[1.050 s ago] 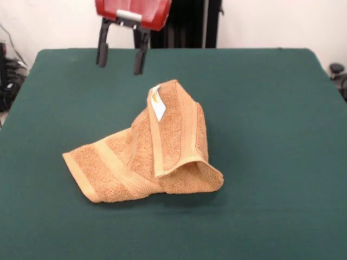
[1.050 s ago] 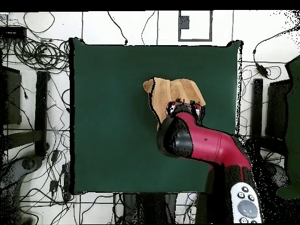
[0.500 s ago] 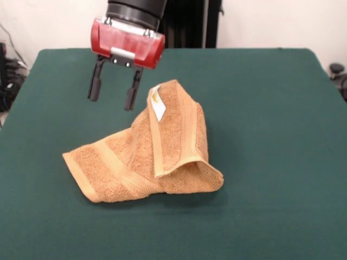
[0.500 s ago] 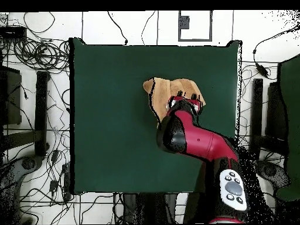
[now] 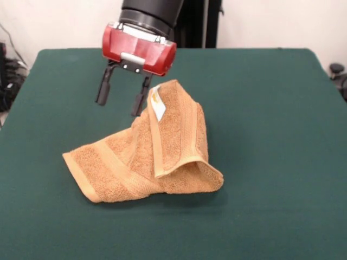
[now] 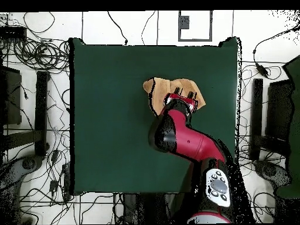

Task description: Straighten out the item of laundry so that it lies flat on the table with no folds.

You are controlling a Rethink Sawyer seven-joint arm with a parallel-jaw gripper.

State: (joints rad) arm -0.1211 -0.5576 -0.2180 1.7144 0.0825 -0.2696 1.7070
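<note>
Orange-tan terry towel, crumpled near the middle of a dark green table, a little toward the far side. Folded over itself into a rough wedge: one flap standing up toward a peak, woven border band running down its edge, small white care label close to the top. Lower corner spread flat toward the front left. Likely soft, light and limp, prone to sag and drag once lifted; best pinched at a free corner or along the firmer border band near the raised peak. Red and black gripper hanging just beside that peak, left of the label, fingers apart, holding nothing, not clearly touching the cloth.
</note>
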